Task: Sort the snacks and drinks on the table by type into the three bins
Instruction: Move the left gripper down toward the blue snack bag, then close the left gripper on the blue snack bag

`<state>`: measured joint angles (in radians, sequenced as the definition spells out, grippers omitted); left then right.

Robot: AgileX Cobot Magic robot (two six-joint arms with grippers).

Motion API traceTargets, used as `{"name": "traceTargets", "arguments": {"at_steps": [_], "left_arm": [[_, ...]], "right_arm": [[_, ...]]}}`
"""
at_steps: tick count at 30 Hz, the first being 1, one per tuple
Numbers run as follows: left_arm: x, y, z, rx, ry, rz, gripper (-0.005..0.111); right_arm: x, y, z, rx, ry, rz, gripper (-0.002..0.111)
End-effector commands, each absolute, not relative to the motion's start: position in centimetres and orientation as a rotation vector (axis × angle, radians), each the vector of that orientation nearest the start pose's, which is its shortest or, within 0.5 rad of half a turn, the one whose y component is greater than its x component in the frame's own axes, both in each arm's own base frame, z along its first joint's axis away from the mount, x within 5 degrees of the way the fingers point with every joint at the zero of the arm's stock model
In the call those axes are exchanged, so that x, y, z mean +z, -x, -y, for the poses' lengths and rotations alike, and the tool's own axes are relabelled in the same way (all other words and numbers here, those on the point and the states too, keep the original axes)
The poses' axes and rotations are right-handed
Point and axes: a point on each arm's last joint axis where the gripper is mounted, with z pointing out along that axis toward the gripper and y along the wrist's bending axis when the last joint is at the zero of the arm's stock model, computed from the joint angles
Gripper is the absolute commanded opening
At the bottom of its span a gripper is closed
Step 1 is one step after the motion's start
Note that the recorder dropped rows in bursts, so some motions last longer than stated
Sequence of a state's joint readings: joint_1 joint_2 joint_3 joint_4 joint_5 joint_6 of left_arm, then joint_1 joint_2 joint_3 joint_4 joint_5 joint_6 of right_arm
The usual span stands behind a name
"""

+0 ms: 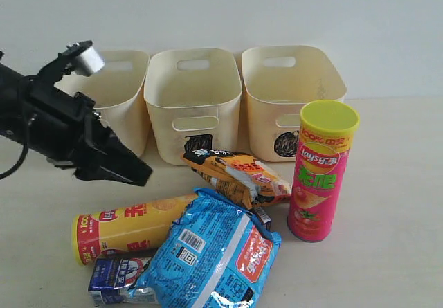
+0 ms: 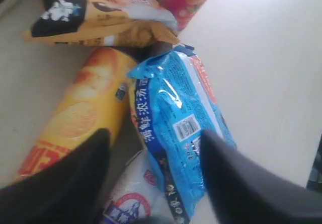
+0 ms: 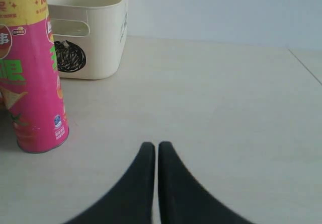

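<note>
My left gripper (image 1: 136, 174) hovers above the table (image 1: 394, 204), left of the snack pile, just in front of the left bin (image 1: 114, 97). Its fingers (image 2: 75, 178) stand open with nothing between them, over the edge of the large blue bag (image 2: 176, 113) and the milk pouch (image 2: 133, 199). The yellow-red chip tube (image 1: 131, 225) lies flat, with the blue bag (image 1: 214, 252) partly on it. Behind them is the orange bag (image 1: 235, 173). The pink chip tube (image 1: 322, 173) stands upright at the right. My right gripper (image 3: 157, 146) is shut and empty over bare table beside the pink tube (image 3: 30, 83).
Three cream bins stand in a row against the wall: the left bin, the middle bin (image 1: 194, 100) and the right bin (image 1: 291, 93), which has a black scribble (image 1: 286, 144) on its front. A small dark item (image 1: 261, 214) peeks out under the orange bag.
</note>
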<state>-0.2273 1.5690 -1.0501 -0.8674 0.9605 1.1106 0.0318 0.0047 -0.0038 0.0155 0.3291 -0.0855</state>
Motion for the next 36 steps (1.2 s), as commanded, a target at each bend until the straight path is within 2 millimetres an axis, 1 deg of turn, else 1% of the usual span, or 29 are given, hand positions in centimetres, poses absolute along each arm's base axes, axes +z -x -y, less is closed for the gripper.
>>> {"name": "traceTargets", "arguments": {"at_steps": [1,3,7,10,16,19,23,26,29,32,36], "left_arm": [[25.0,-28.5,14.1,-0.847,-1.091,-2.364,0.090],[24.0,-28.8,14.7,-0.862,-1.120,-2.403,0.089],[22.5,-29.7,15.1,-0.902,-1.113,-2.478,0.089],[21.9,-30.3,15.2,-0.888,-1.122,-2.500,0.089],[20.2,-30.7,15.3,-0.901,-1.113,-2.553,0.089],[20.0,-30.7,15.6,-0.906,-1.124,-2.556,0.088],[19.9,-30.2,16.8,-0.901,-1.159,-2.544,0.086],[19.8,-30.0,17.7,-0.878,-1.136,-2.547,0.087],[19.8,-30.1,17.8,-0.872,-1.096,-2.569,0.087],[19.3,-30.1,17.6,-0.845,-1.086,-2.613,0.087],[18.2,-29.9,18.2,-0.828,-1.124,-2.646,0.087]], "right_arm": [[18.4,-5.4,-0.2,-0.028,0.095,-1.803,0.000],[18.4,-5.4,-0.2,-0.028,0.095,-1.803,0.000],[18.4,-5.4,-0.2,-0.028,0.095,-1.803,0.000],[18.4,-5.4,-0.2,-0.028,0.095,-1.803,0.000],[18.4,-5.4,-0.2,-0.028,0.095,-1.803,0.000],[18.4,-5.4,-0.2,-0.028,0.095,-1.803,0.000],[18.4,-5.4,-0.2,-0.028,0.095,-1.803,0.000],[18.4,-5.4,-0.2,-0.028,0.095,-1.803,0.000],[18.4,-5.4,-0.2,-0.028,0.095,-1.803,0.000],[18.4,-5.4,-0.2,-0.028,0.095,-1.803,0.000],[18.4,-5.4,-0.2,-0.028,0.095,-1.803,0.000]]}}
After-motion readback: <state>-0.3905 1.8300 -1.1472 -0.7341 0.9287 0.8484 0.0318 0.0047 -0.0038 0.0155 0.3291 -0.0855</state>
